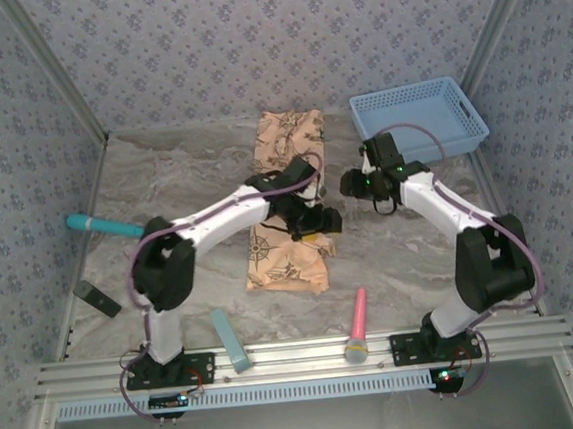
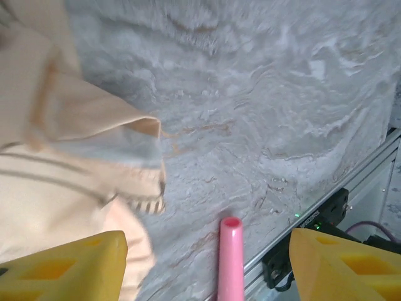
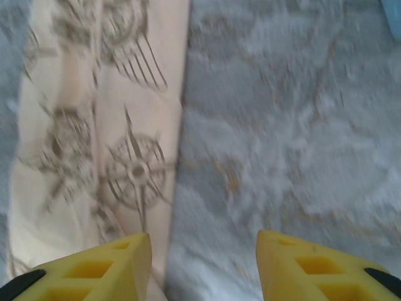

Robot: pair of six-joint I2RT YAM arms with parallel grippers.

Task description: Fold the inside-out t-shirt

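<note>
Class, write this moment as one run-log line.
t-shirt: narrow folded strip on table | left gripper: jaws open, empty, by t-shirt edge | right gripper: jaws open, empty, over t-shirt edge

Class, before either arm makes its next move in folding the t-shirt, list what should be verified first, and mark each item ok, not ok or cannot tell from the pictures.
1. Left gripper open, nothing between its jaws: ok.
2. Right gripper open, bare table between its jaws: ok.
3. T-shirt lies as a long narrow strip, apart from the blue basket: ok.
4. Strip lies flat all over: not ok; a fold of cloth stands up at its edge in the left wrist view.
5. Pink tube lies clear of the shirt: ok.
6. Neck label's position: cannot tell.
</note>
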